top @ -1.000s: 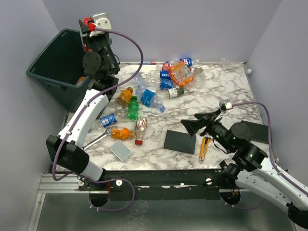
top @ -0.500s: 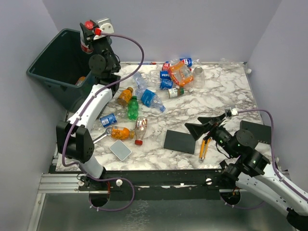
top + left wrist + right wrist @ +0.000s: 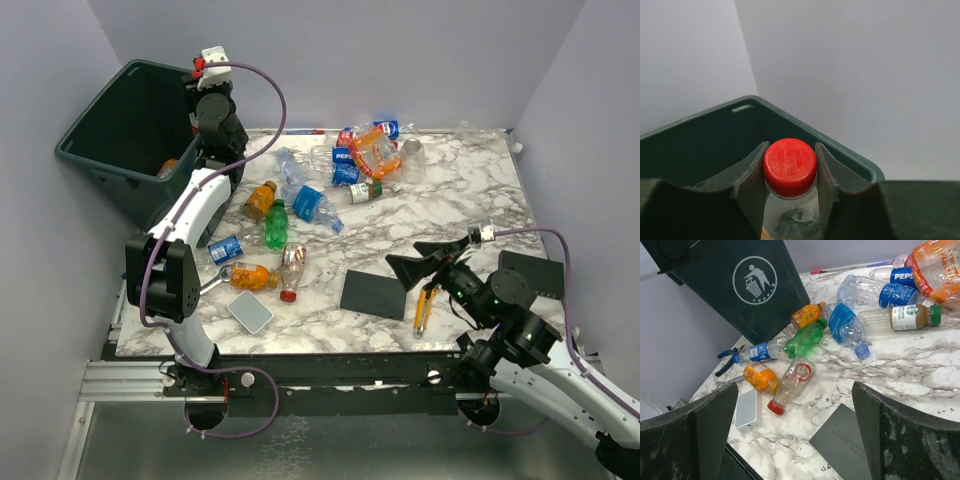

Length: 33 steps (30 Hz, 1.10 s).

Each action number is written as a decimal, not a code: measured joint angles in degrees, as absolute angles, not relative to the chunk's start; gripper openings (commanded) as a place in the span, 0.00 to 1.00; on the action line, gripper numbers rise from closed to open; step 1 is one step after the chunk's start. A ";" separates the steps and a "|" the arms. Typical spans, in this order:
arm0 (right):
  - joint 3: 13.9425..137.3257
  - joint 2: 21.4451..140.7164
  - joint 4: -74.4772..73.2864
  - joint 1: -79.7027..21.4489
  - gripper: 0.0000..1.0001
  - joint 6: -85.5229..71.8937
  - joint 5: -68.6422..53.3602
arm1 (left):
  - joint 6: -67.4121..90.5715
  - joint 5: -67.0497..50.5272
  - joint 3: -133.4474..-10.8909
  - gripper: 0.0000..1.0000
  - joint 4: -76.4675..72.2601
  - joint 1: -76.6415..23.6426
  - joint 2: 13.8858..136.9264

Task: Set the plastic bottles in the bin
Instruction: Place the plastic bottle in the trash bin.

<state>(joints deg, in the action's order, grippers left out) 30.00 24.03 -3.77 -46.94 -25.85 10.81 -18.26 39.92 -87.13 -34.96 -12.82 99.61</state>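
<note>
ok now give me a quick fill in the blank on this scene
The left end effector is letting go of a clear bottle whose cap is ____.
The bin stands by the table's far ____ corner.
The right end effector, holding nothing, is ____ rather than shut.
Missing words: red; left; open

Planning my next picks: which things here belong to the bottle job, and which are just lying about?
Job: bin; red-capped bottle being let go; green bottle; orange-labelled bottle; Pepsi bottles; orange jug.
Lying about: yellow utility knife; black pad; blue-handled pliers; pale flat slab.
</note>
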 measured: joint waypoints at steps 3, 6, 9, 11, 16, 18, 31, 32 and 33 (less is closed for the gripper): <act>30.00 24.51 -4.19 -46.94 1.00 -25.54 11.31 | -15.70 39.94 -87.64 0.98 -33.01 -12.80 99.61; 30.11 24.93 -4.51 -46.94 1.00 -25.36 11.90 | -14.28 40.27 -89.49 0.99 -30.44 -12.71 99.61; 30.81 25.69 -4.93 -46.94 1.00 -25.02 12.67 | -13.13 40.34 -92.66 0.99 -28.73 -12.78 99.44; 31.62 26.57 -5.06 -46.94 1.00 -24.91 12.97 | -12.84 40.38 -94.35 0.99 -27.81 -13.30 98.63; 33.63 30.04 -5.21 -46.94 1.00 -25.04 14.50 | -14.15 40.49 -95.24 0.99 -26.81 -18.85 92.20; 34.54 31.97 -5.43 -46.94 1.00 -25.26 15.44 | -15.09 40.18 -95.18 0.99 -26.39 -23.90 88.97; 41.08 48.84 -6.17 -46.94 1.00 -27.07 22.57 | -7.51 34.22 -74.65 0.99 -5.67 -50.30 69.93; 41.08 50.19 -6.17 -46.94 1.00 -27.11 22.81 | -5.48 33.12 -70.43 0.99 -3.46 -50.76 68.93; 41.08 51.64 -6.17 -46.94 1.00 -27.27 22.92 | -3.44 32.29 -66.94 0.99 -1.50 -50.78 68.16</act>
<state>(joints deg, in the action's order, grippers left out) 41.08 51.64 -6.17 -46.94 -27.27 22.92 -3.44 32.29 -66.94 -1.50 -50.78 68.16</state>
